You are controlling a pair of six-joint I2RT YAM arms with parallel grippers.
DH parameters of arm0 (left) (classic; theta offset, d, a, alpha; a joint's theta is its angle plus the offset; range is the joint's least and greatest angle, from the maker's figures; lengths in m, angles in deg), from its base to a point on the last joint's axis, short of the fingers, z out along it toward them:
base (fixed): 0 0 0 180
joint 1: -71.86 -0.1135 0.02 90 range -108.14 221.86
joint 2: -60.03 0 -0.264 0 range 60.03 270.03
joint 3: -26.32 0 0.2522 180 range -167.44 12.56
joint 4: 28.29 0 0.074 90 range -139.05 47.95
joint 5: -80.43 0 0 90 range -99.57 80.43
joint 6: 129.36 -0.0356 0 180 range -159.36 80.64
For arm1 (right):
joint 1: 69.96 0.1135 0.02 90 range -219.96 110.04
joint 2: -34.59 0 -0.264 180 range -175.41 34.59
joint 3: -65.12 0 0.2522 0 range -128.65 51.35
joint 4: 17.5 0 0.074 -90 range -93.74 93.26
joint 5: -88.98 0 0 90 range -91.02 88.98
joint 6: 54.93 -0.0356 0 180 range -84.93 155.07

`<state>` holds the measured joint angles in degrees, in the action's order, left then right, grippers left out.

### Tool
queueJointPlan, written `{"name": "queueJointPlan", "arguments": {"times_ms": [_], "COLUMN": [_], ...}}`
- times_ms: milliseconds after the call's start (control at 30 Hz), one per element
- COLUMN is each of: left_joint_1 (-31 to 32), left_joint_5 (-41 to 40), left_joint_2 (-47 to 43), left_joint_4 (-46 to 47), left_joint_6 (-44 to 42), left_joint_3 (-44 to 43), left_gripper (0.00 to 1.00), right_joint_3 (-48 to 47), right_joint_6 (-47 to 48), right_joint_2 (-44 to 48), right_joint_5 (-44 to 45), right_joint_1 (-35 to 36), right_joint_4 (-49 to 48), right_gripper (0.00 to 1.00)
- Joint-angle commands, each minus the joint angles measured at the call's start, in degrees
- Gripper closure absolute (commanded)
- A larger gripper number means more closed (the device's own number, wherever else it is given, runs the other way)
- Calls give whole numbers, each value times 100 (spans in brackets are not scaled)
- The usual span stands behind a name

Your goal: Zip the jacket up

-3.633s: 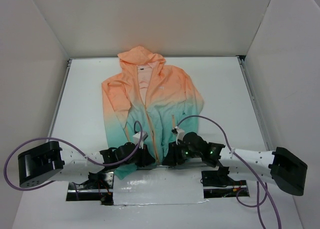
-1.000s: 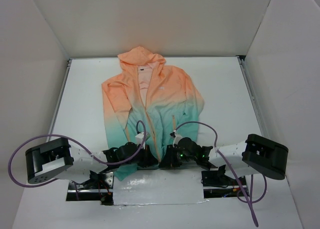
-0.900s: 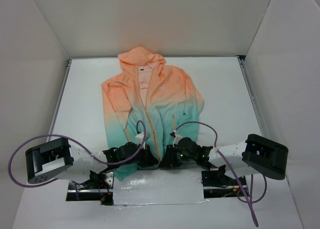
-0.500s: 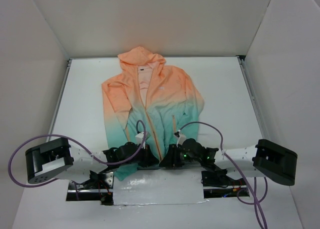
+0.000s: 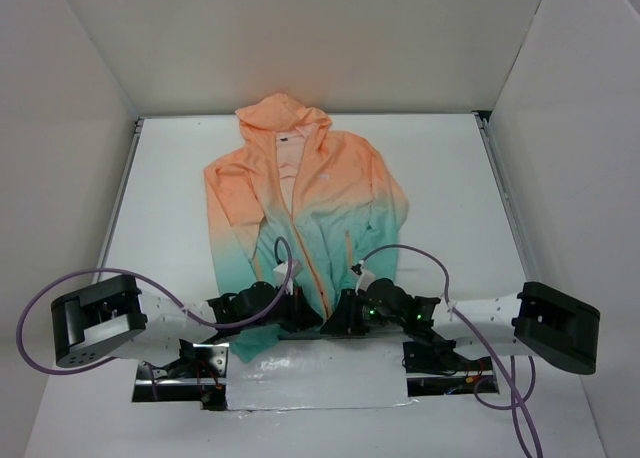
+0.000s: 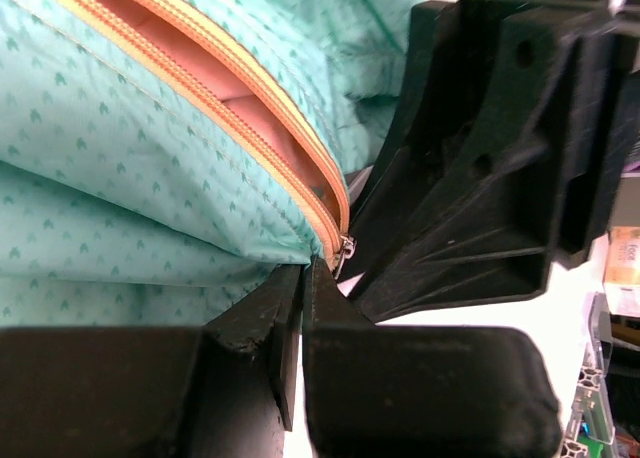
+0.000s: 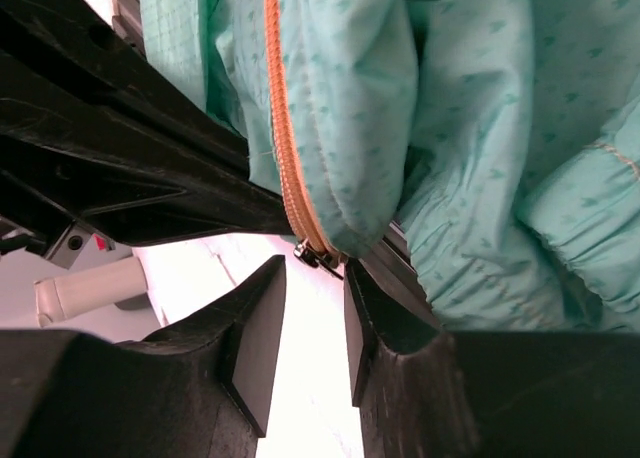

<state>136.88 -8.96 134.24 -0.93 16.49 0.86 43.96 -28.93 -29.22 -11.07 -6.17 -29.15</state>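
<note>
At the counter (image 5: 450, 178) near edge, left pincer (image 6: 303, 278) clamps the jacket (image 6: 120, 158) hem; right pincer (image 7: 315, 278) gapes at the half-hidden zipper (image 7: 285, 148) foot.

The top external camera sits high above the jacket (image 5: 300, 193), back beyond its hem, looking down toward the hood from afar. Both wrist cameras press close to the hem, facing each other from either side of the zipper (image 6: 322, 218). All three views share its lower end.
</note>
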Motion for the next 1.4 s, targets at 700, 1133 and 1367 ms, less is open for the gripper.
{"name": "queueJointPlan", "arguments": {"times_ms": [700, 1133, 1367], "left_joint_1": [3, 3, 11], "left_joint_5": [142, 116, 107], "left_joint_2": [286, 269, 217], "left_joint_4": [519, 563, 642], "left_joint_6": [4, -136, -189], "left_joint_3": [-192, -165, -78], "left_gripper": [100, 100, 100], "right_joint_3": [98, -534, -868], "right_joint_6": [-191, -428, -893], "right_joint_2": [554, 510, 457], "right_joint_5": [240, -7, 99], "right_joint_1": [55, 37, -33], "right_joint_4": [475, 1125, 1661], "right_gripper": [96, 100, 100]}}
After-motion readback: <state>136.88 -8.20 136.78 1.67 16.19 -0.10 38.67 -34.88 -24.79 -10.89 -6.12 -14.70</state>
